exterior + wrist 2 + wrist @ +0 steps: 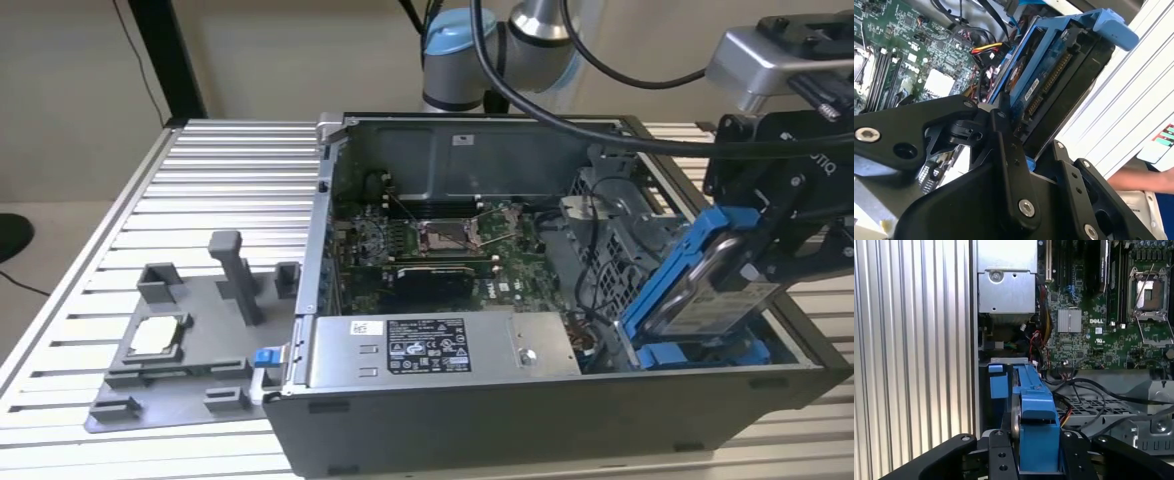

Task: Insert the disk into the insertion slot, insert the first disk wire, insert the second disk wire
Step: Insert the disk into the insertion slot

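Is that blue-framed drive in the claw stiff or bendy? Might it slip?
Probably stiff: the disk stands on edge in the gripper without sagging. Likely heavy for its size: the body looks metal. Its smooth blue carrier might slip.

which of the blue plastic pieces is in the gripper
The bright blue plastic carrier around the flat silver hard drive, clamped on edge in the black gripper; the small blue tab at the grey computer case's corner stands apart.
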